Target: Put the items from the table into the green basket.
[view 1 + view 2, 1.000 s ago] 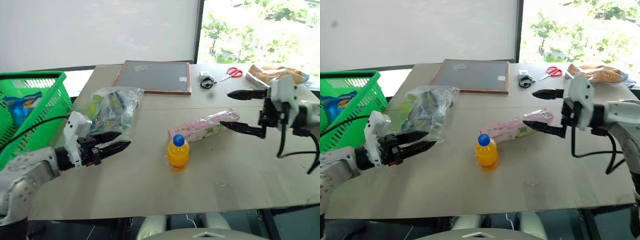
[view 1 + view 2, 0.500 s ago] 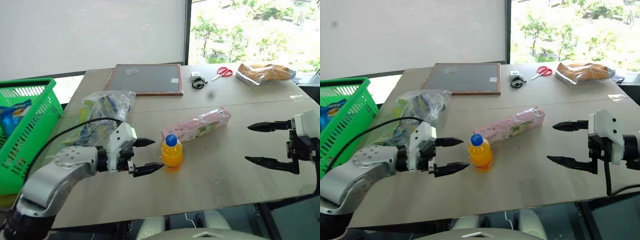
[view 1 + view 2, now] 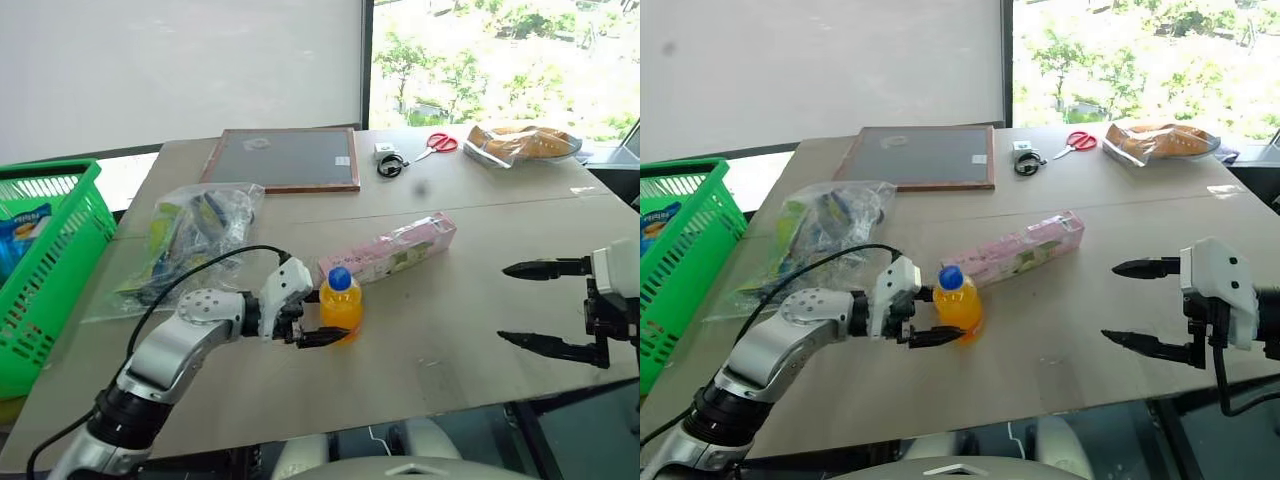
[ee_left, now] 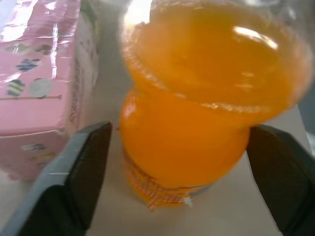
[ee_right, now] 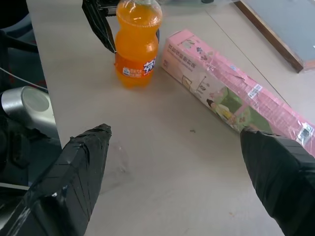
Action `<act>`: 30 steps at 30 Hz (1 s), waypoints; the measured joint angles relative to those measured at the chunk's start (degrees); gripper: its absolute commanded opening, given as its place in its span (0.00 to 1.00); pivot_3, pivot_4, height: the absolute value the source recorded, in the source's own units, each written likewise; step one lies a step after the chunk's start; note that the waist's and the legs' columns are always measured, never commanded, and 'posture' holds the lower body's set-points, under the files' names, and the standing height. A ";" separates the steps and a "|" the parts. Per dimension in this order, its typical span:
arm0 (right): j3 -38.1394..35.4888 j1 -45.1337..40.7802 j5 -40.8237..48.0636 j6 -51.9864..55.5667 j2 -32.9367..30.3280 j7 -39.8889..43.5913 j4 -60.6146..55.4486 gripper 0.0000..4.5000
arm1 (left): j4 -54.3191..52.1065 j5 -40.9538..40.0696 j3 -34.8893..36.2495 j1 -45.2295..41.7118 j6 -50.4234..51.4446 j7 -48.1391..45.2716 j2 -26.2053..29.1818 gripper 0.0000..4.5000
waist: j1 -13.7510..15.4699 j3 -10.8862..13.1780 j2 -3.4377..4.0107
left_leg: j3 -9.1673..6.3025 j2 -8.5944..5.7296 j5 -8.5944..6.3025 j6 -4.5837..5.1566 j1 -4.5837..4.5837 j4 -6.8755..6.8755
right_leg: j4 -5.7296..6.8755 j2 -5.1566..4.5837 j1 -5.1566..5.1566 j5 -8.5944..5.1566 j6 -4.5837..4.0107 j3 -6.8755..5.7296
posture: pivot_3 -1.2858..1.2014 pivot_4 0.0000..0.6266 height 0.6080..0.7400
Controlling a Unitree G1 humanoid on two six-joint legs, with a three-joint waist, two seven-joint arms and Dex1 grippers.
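The small orange bottle (image 3: 341, 308) with a blue cap stands upright mid-table. My left gripper (image 3: 322, 320) is open around its lower body, one finger on each side; the left wrist view shows the fingers (image 4: 83, 167) close beside the bottle (image 4: 187, 123), with a narrow gap on one side. The long pink box (image 3: 390, 255) lies just behind the bottle. A clear bag of colourful packets (image 3: 195, 235) lies left of it. The green basket (image 3: 60, 165) stands at the table's left. My right gripper (image 3: 503, 303) hangs open and empty over the table's right front.
A framed dark board (image 3: 282, 158), red-handled scissors (image 3: 436, 144), a small black-and-white item (image 3: 388, 160) and an orange-filled bag (image 3: 520, 142) sit along the far side. A blue packet (image 3: 20, 225) lies in the basket. The beige table (image 3: 450, 330) ends just below my right gripper.
My left gripper has moved right from the bag to the bottle and now straddles it. My right gripper has drawn back from the pink box towards the right front edge.
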 measured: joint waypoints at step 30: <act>42.63 -72.97 -6.05 14.98 35.62 -20.41 28.29 1.00 | 35.51 6.04 38.72 -27.19 0.80 39.84 15.38 0.66 | 2.43 0.30 -1.00 | -0.13 0.36 0.24 -0.65 -1.71 -0.08 | 0.20 0.05 -1.89 0.37 -0.52 -0.32 | 0.57 0.00 1.00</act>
